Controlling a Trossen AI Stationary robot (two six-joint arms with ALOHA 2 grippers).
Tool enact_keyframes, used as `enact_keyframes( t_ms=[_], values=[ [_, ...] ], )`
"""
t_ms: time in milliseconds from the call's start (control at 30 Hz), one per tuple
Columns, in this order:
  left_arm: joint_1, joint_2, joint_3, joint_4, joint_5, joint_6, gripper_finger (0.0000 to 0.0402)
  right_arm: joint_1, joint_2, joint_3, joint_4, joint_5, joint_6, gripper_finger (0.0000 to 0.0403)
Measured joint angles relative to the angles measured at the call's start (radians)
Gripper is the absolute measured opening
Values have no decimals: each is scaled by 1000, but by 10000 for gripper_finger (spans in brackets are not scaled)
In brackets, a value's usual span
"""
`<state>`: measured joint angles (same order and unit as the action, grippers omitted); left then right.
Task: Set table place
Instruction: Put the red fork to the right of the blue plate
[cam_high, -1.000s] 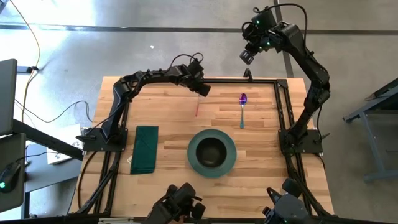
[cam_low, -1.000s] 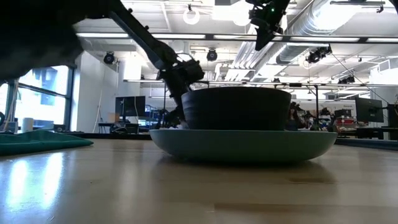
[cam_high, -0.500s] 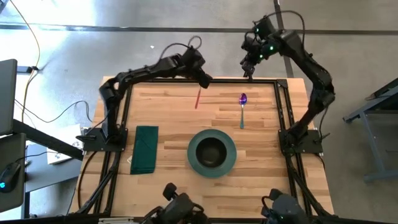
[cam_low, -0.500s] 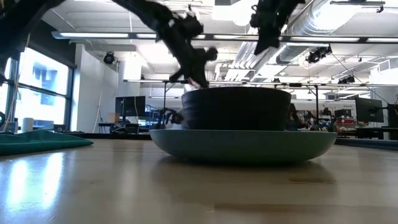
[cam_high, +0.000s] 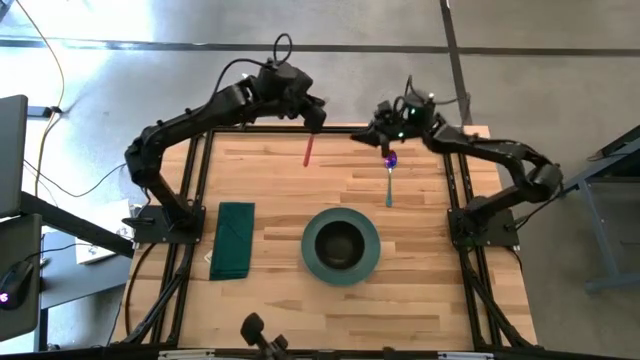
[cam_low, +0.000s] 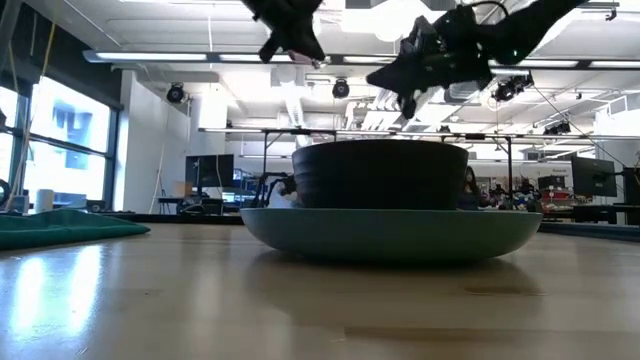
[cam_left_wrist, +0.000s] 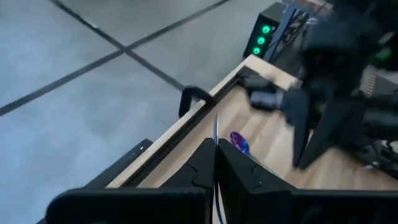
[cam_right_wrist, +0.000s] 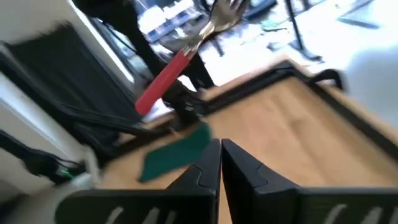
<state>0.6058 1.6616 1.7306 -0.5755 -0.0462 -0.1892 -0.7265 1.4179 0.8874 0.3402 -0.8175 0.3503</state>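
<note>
My left gripper (cam_high: 312, 118) hangs above the far edge of the table (cam_high: 260, 190), shut on a red-handled fork (cam_high: 308, 150). The fork also shows in the right wrist view (cam_right_wrist: 166, 78). My right gripper (cam_high: 374, 136) is shut and holds nothing. It points level toward the table's left, above the far end of a spoon (cam_high: 389, 178) with a purple tip that lies flat on the wood. A dark bowl (cam_high: 340, 240) stands in a teal plate (cam_high: 372, 262) at the table's middle. A folded green napkin (cam_high: 235, 240) lies flat at the left. My left gripper pinches the fork's metal end (cam_right_wrist: 219, 14) between its two fingers, slanting down from the table's far left. A thin metal edge (cam_left_wrist: 216, 130) shows between the shut fingers. The red handle (cam_right_wrist: 163, 82) hangs slanted below them, clear of the table.
A black rail frame (cam_high: 455, 180) runs around the tabletop, with a clamp on its far rail (cam_left_wrist: 193, 96). The two grippers are close together above the far edge. Bare wood lies between the napkin and the plate and along the near edge.
My left gripper has risen and gone toward the far edge, lifting the fork off the wood so its red handle hangs free. My right gripper has come down from beyond the far edge and turned from pointing down to pointing level, toward the fork.
</note>
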Motion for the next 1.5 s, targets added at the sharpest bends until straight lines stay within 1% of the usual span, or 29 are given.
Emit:
enact_keyframes(
  t_ms=[133, 300, 400, 567, 767, 867, 933, 1033, 1100, 1200, 1333, 1500],
  values=[
    [-27, -11, 0, 0, -11, 2, 0, 55, 56, -27, 170, -6, 118, 43],
    [-58, -10, 0, 0, -11, 2, 0, 125, 120, 33, 196, -11, 140, 106],
    [-60, -10, 0, 2, -16, 1, 0, 161, 149, 65, 204, -54, 139, 138],
    [-58, -10, 0, 6, -19, -2, 0, 206, 174, 92, 314, -66, 162, 170],
    [-71, -10, 0, 67, 12, -2, 0, 220, 226, 103, 402, -50, 215, 179],
    [-79, -9, 11, 65, 12, 0, 0, 220, 270, 103, 465, -47, 255, 179],
    [-79, -9, 13, 62, 11, 3, 0, 220, 300, 102, 549, -47, 298, 179],
    [-78, -8, 13, 49, 11, 1, 0, 218, 321, 102, 734, -49, 389, 179],
    [-78, -9, 13, 56, 11, -1, 0, 216, 329, 102, 787, -51, 428, 179],
    [-79, -9, 13, 56, 11, 0, 0, 217, 330, 102, 781, -54, 433, 179],
    [-78, -9, 13, 56, 9, 2, 0, 230, 337, 103, 757, -33, 403, 179],
    [-78, -9, 13, 56, 9, 2, 0, 236, 375, 165, 755, -29, 401, 179]
  ],
)
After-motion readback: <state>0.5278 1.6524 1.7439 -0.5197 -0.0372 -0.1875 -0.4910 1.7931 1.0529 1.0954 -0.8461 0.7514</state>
